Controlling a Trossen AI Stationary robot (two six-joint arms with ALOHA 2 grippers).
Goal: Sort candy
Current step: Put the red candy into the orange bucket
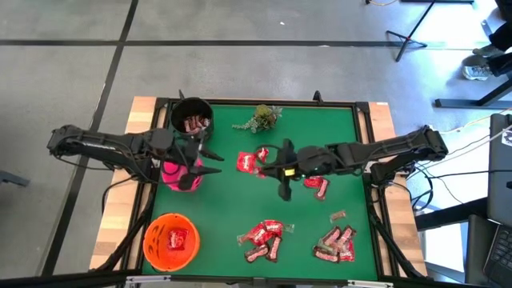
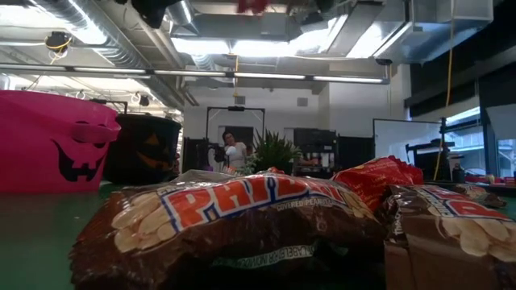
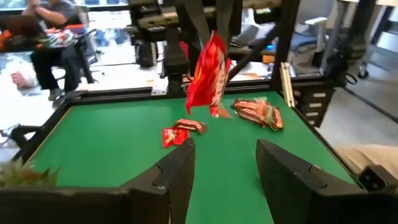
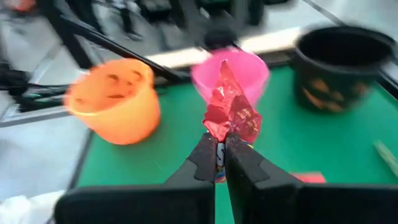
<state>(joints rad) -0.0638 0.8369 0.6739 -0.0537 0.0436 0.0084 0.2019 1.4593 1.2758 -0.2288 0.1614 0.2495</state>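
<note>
My right gripper (image 4: pixel 221 148) is shut on a bright red candy packet (image 4: pixel 231 111), held high over the middle of the green table (image 1: pixel 224 200). The left wrist view shows that packet (image 3: pixel 210 71) well above the mat. My left gripper (image 3: pixel 224 165) stands open and empty over the pink bucket (image 1: pixel 178 172) at the table's left. More candy lies loose on the mat: two pieces (image 1: pixel 318 186) beside the right arm and two heaps (image 1: pixel 264 238) (image 1: pixel 336 244) near the front edge. The black bucket (image 1: pixel 192 120) holds dark bars. The orange bucket (image 1: pixel 170 240) holds a red packet. My right gripper pinches one end of the red packet (image 4: pixel 219 134) between its two fingers. The fingers come from the table's right, slanting a little downward. The rest of the packet sticks out beyond the fingertips, crumpled, lifted clear of the table.
A green leafy sprig (image 1: pixel 260 118) lies near the far edge. A small single bar (image 1: pixel 338 216) lies at the right. In the low view, big candy wrappers (image 2: pixel 242 217) fill the foreground. A raised frame edges the mat. People sit in the room beyond.
</note>
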